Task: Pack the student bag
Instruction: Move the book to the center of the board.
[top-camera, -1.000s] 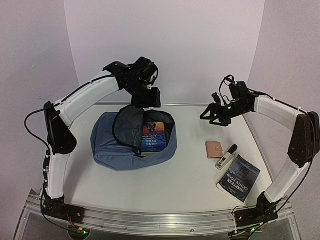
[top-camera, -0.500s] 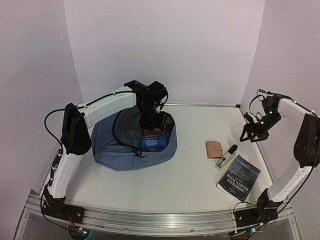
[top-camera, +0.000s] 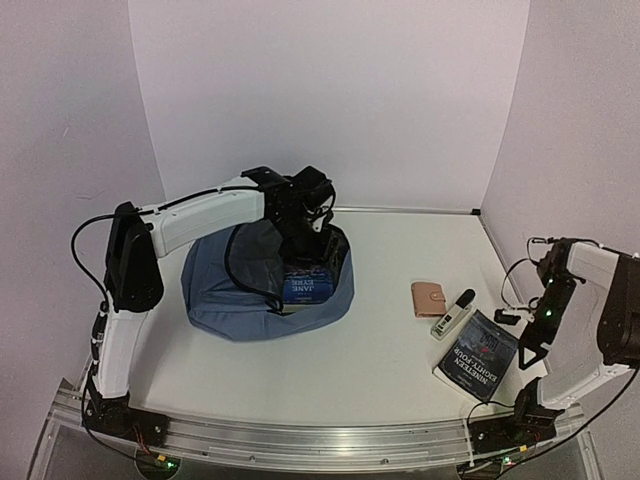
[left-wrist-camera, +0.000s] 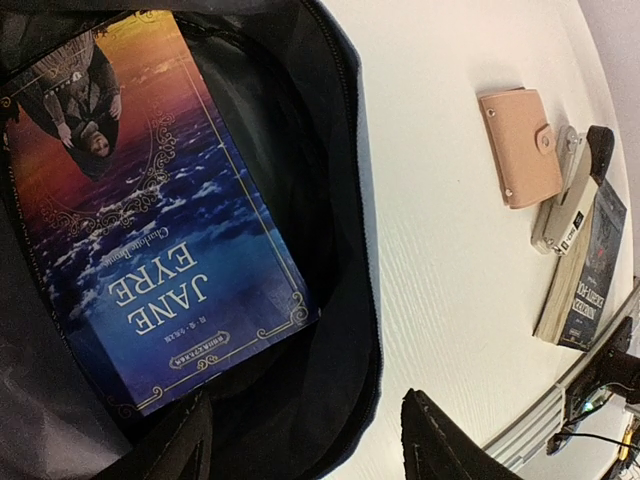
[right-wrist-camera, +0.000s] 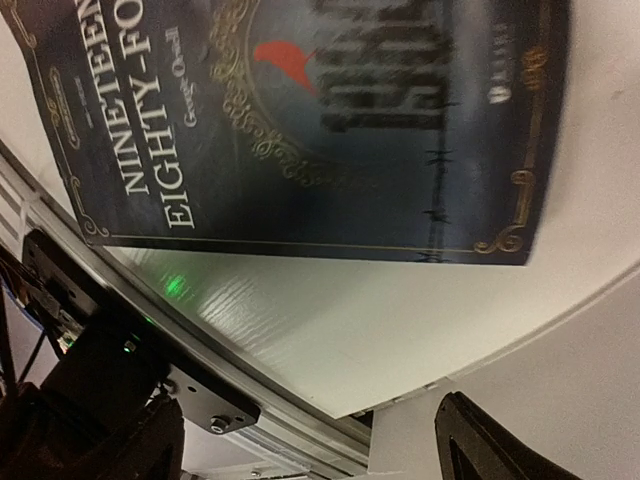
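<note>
Top external, slate-blue student bag unzipped, book inside, left gripper and right gripper parted, empty.

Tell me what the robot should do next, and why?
Probably lower the open right fingers onto the edge of the Nineteen Eighty-Four book and close. They hang close over it, it lies on the table outside the bag, and Jane Eyre is already inside.

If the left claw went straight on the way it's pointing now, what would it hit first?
Most likely the Jane Eyre book, near its lower edge, lying inside the open student bag. The left claw hangs open just above it. The bag's dark rim sits close to that line too, and depth is hard to judge.
</note>
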